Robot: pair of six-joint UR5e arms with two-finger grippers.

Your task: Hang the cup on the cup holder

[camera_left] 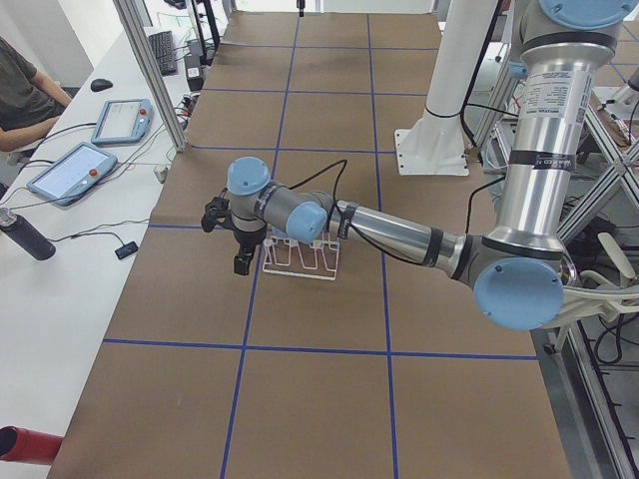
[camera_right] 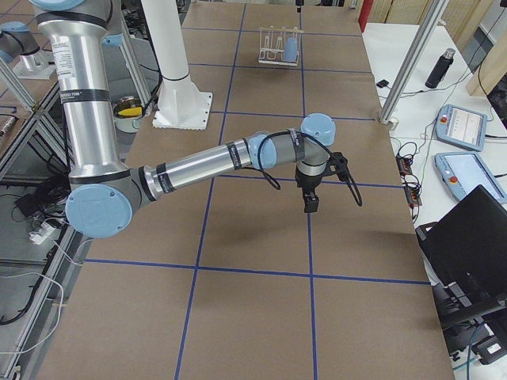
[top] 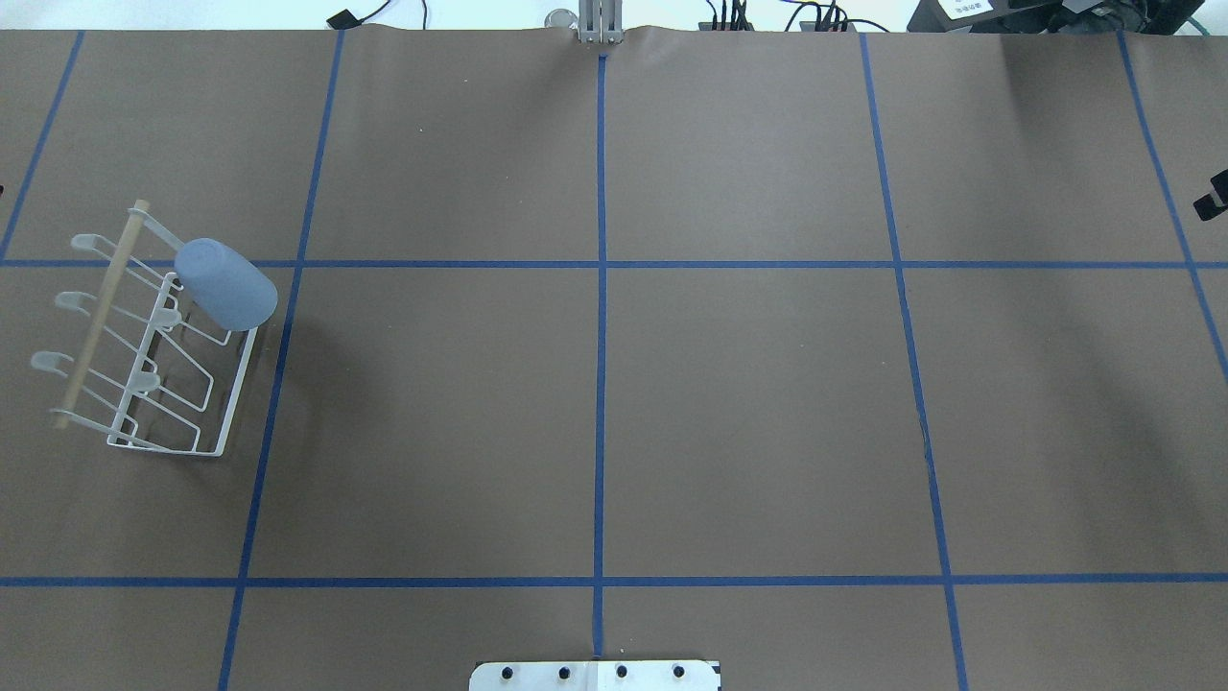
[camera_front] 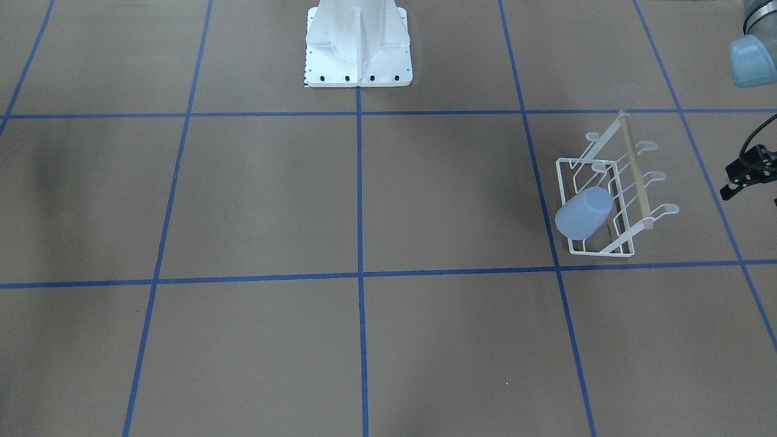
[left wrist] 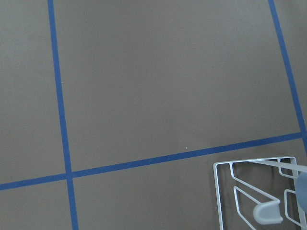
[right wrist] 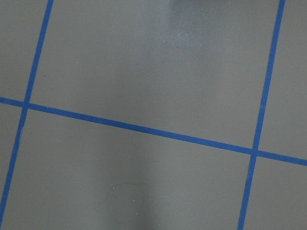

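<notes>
The pale blue cup (top: 225, 283) hangs mouth-down and tilted on an end prong of the white wire cup holder (top: 163, 448), on the row that faces the table's middle. It also shows in the front view (camera_front: 584, 212) beside the wooden rod (camera_front: 634, 170). My left gripper (camera_front: 749, 176) hangs just off the rack's outer side, apart from it, cut by the frame edge; it is wide open. It holds nothing I can see. My right gripper (camera_right: 310, 202) hangs over bare table far from the rack; only a sliver (top: 1214, 197) shows overhead.
The robot's white pedestal (camera_front: 358, 48) stands at the table's middle edge. Blue tape lines grid the brown table. In the left side view, tablets (camera_left: 72, 170) and a dark bottle (camera_left: 25, 235) lie on the operators' white desk, where a person sits.
</notes>
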